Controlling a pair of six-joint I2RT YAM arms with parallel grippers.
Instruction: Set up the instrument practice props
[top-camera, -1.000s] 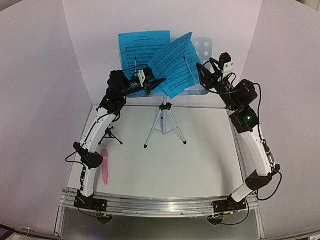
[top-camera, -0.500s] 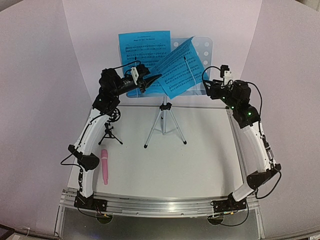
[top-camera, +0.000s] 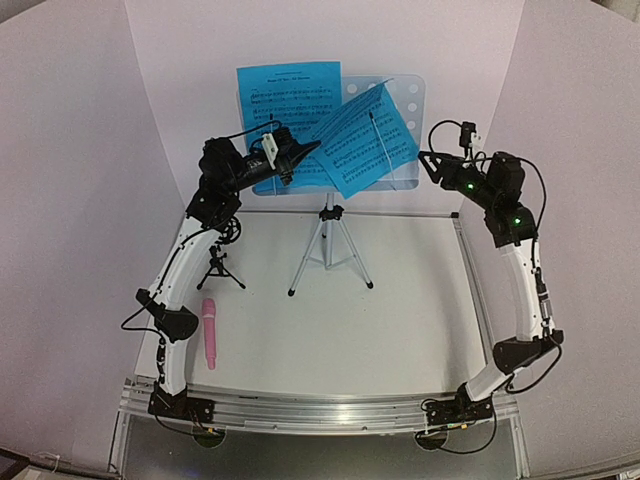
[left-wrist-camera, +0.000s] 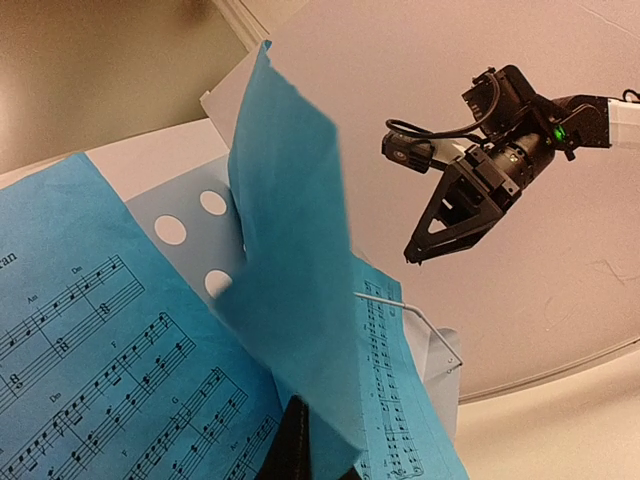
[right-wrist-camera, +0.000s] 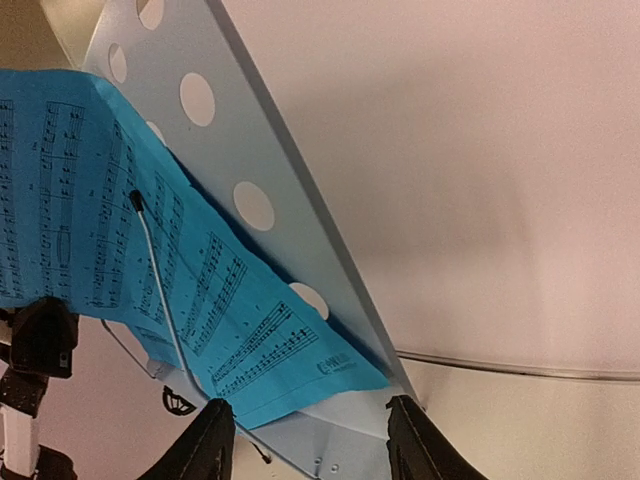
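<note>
left end effector (top-camera: 305, 152) closed tight at skewed sheet music (top-camera: 365, 135), pinch unclear; right end effector (top-camera: 426, 166) parted, empty, beside music stand (top-camera: 408, 95); a tug may tear paper or topple it.

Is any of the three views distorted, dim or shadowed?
Top external: evenly lit, but the wide lens bows the table edge. Left wrist: upper-left corner dim, sheet music notes sharp. Right wrist: the music stand throws a soft shadow on the wall.

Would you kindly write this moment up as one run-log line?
left gripper: shut at edge of tilted bright-blue sheet music | right gripper: open, beside pale-blue perforated music stand | pink stick microphone: lying flat
</note>
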